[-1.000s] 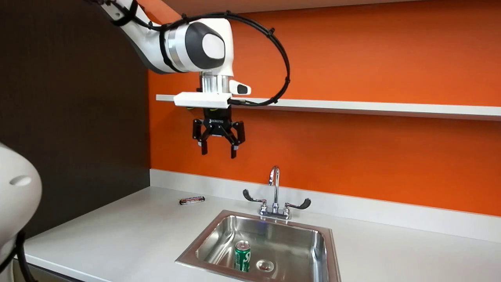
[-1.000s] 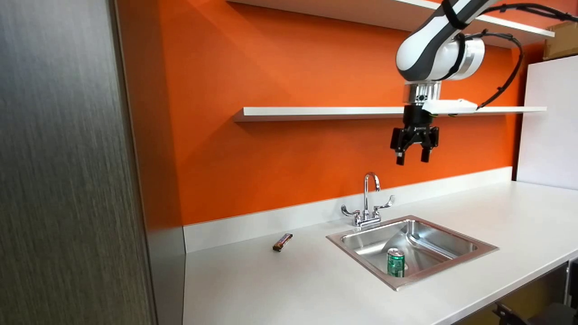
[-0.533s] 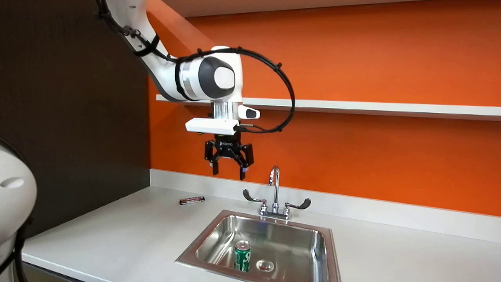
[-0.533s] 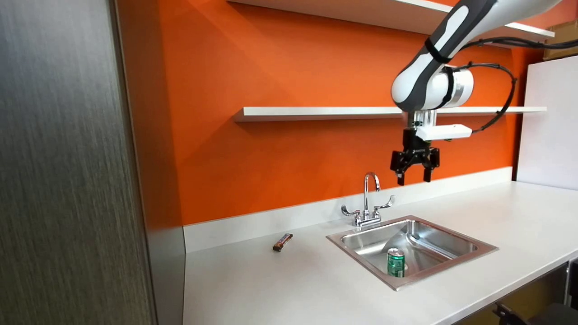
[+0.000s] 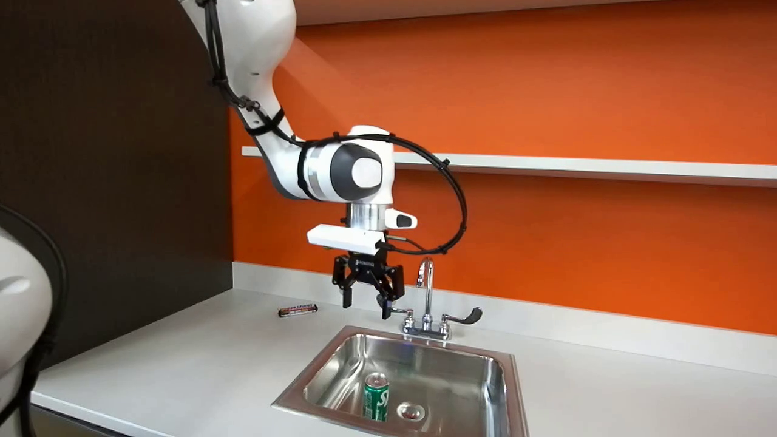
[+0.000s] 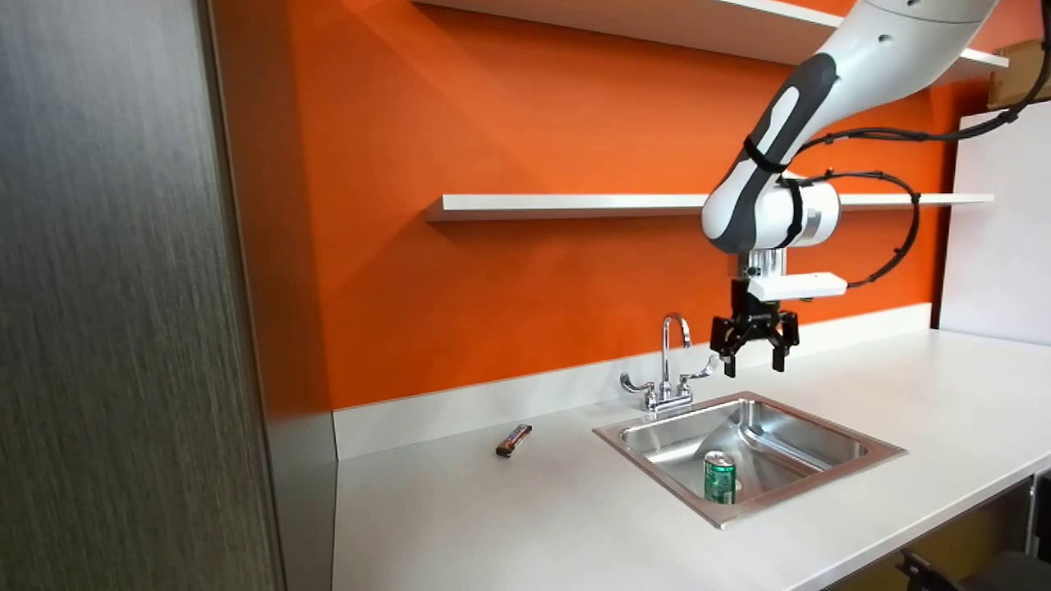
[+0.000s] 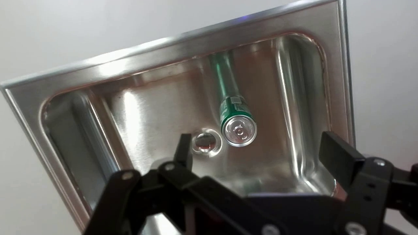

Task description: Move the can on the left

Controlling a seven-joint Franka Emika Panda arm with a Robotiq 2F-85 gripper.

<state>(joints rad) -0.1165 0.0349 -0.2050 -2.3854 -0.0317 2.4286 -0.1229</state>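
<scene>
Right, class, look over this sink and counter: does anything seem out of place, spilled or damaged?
No spill or damage shows. Mildly odd: the green soda can stands upright inside the sink, near the drain, an unusual place for a drink. What looks like a wrapped candy bar simply lies on the counter.

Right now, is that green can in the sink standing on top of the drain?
No, in an exterior view the green can stands beside the drain, which shows uncovered.
</scene>
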